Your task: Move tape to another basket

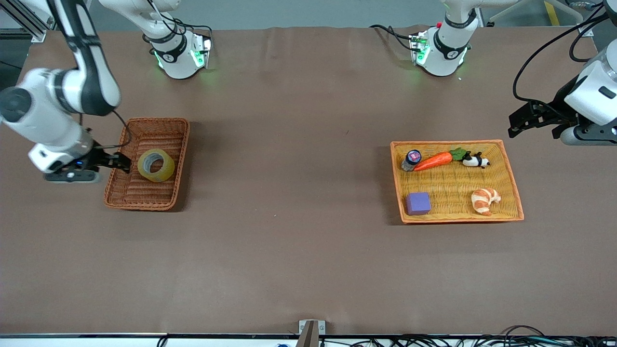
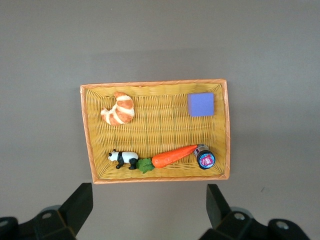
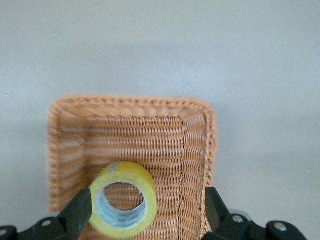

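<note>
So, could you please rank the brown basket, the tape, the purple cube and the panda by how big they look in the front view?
1. Brown basket, clearly largest.
2. Tape.
3. Purple cube.
4. Panda, about as long as the cube is wide but slimmer, so that last pair is close.

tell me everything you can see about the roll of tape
The tape is a ring-shaped roll of translucent yellowish tape around a pale grey inner core, with an open hole through the middle. It sits inside the reddish-brown woven basket toward the right arm's end of the table, lying flat, resting on the basket's woven floor. The right gripper is well above the table and off to the left of the roll in the front view, with fingers spread open, and they do not appear to be clamping the roll.
</note>
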